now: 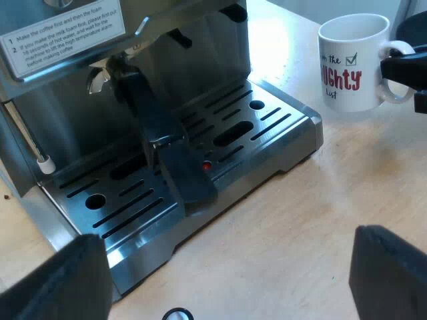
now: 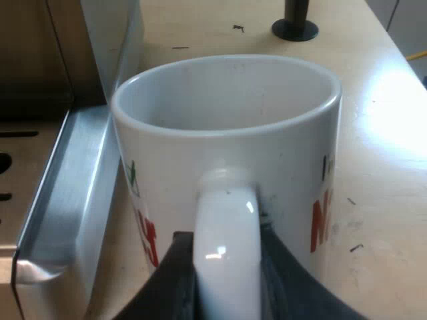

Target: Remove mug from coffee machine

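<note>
Clasping pincer: the right pincer (image 2: 227,273), its two black fingers (image 2: 170,280) closed on either side of the handle of a white ceramic mug (image 2: 227,120) with red and black lettering.
Mug position: upright in the air above the pale wooden tabletop (image 2: 387,133), just beside the edge of the slotted steel drip tray (image 2: 60,200) and off it; nothing visible inside.
Left pincer (image 1: 223,287): fingers spread wide, holding nothing, over the tabletop at the machine's front.
Holder: a metal holder with a dark handle (image 1: 167,140) and a black end, locked into the machine's front, its handle reaching out above the tray.
Machine: a brushed-steel espresso machine (image 1: 200,60) bearing a white instruction label.
</note>
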Available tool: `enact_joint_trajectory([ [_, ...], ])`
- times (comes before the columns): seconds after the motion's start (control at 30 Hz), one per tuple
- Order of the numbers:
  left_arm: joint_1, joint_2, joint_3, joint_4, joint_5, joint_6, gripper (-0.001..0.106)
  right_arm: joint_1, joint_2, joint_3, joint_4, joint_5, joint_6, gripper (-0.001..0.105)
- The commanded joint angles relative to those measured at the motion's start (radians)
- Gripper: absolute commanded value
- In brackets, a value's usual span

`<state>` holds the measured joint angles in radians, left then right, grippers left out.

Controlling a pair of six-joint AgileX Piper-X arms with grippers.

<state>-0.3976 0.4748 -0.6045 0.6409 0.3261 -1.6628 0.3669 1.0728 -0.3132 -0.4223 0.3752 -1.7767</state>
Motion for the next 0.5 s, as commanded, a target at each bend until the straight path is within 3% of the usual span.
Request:
enact_joint_trajectory([
  [0.03,-0.004,0.003,-0.006,-0.011,-0.007,0.007,0.077,-0.04,-0.003,-0.008,-0.082,-0.032,-0.03,0.0],
  [0.5,-0.004,0.003,-0.006,-0.011,-0.007,0.007,0.077,-0.078,0.187,0.016,-0.372,-0.064,-0.046,0.0],
])
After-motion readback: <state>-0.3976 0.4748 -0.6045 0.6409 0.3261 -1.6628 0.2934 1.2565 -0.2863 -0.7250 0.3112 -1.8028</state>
